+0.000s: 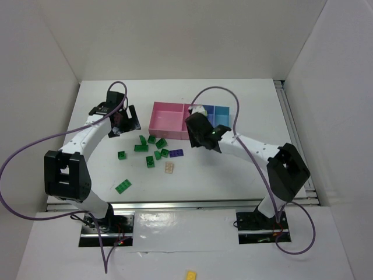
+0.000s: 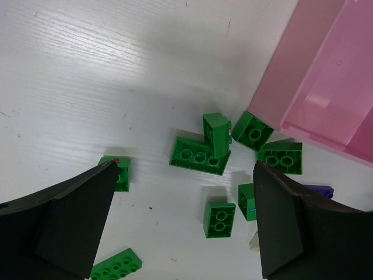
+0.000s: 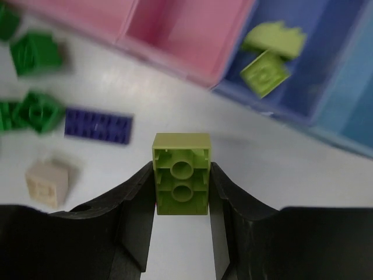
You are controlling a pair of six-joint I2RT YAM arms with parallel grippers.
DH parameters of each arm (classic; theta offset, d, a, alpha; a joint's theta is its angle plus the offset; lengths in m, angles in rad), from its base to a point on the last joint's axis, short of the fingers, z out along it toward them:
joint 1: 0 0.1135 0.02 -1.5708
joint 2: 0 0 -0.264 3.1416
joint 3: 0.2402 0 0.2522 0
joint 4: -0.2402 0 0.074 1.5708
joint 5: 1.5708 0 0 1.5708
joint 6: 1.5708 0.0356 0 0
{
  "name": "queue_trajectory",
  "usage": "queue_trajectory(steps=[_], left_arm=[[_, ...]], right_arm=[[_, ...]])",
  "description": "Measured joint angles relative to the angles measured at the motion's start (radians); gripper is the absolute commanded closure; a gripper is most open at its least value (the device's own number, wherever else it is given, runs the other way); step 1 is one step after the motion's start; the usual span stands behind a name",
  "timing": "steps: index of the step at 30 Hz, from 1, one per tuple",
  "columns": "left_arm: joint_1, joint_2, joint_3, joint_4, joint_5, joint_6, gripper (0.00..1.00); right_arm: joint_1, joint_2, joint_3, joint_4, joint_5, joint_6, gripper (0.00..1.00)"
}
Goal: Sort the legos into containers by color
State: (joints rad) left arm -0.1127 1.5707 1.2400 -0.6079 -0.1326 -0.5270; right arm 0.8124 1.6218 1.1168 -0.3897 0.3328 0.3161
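Observation:
My right gripper (image 3: pixel 182 169) is shut on a pale yellow-green brick (image 3: pixel 181 149) and holds it above the table, just in front of the containers (image 1: pixel 169 121). In the top view it (image 1: pixel 202 132) is at the tray's near edge. The blue compartment (image 3: pixel 329 70) holds two yellow-green bricks (image 3: pixel 265 73). The pink compartments (image 3: pixel 192 29) look empty. My left gripper (image 2: pixel 183 175) is open, above several green bricks (image 2: pixel 200 154) left of the pink tray (image 2: pixel 326 87). A purple plate (image 3: pixel 98 125) and a beige brick (image 3: pixel 46 182) lie on the table.
Green bricks are clustered mid-table (image 1: pixel 152 149), with one apart at the left (image 1: pixel 121 154) and one nearer the front (image 1: pixel 123 186). A bright yellow brick (image 1: pixel 190 274) lies off the table at the bottom. White walls enclose the table on three sides.

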Motion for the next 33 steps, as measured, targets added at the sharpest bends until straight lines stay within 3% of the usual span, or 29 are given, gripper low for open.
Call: queue_trajectory(steps=[5, 7, 8, 10, 11, 14, 16, 22, 26, 33], left_arm=[[0.0, 0.0, 0.0, -0.004, -0.004, -0.001, 0.01], [0.0, 0.0, 0.0, -0.006, -0.005, -0.002, 0.01], [0.0, -0.001, 0.0, -0.006, -0.005, -0.002, 0.01], [0.0, -0.005, 0.0, -0.006, -0.005, -0.002, 0.01], [0.0, -0.008, 0.0, -0.007, -0.005, -0.002, 0.01], [0.0, -0.018, -0.001, -0.011, -0.012, -0.002, 0.01], [0.0, -0.023, -0.002, -0.014, -0.024, -0.002, 0.01], [0.0, -0.028, -0.004, -0.021, -0.073, -0.004, 0.01], [0.0, -0.028, -0.004, -0.022, -0.079, -0.005, 0.01], [0.0, -0.028, -0.004, -0.023, -0.081, -0.005, 0.01]], right_arm=[[-0.156, 0.061, 0.187, -0.007, 0.045, 0.027, 0.61], [-0.193, 0.119, 0.258, -0.003, 0.056, 0.033, 0.53], [-0.209, 0.155, 0.292, -0.005, 0.061, 0.035, 0.44], [-0.227, 0.213, 0.332, -0.009, 0.066, 0.042, 0.14], [-0.233, 0.239, 0.351, -0.018, 0.07, 0.047, 0.11], [-0.238, 0.275, 0.372, -0.032, 0.078, 0.039, 0.11], [-0.232, 0.267, 0.372, -0.045, 0.09, 0.039, 0.18], [-0.146, 0.144, 0.281, -0.039, 0.088, 0.043, 0.23], [-0.031, 0.08, 0.207, -0.02, 0.037, 0.072, 0.08], [0.21, 0.083, 0.072, -0.016, -0.039, 0.219, 0.03]])
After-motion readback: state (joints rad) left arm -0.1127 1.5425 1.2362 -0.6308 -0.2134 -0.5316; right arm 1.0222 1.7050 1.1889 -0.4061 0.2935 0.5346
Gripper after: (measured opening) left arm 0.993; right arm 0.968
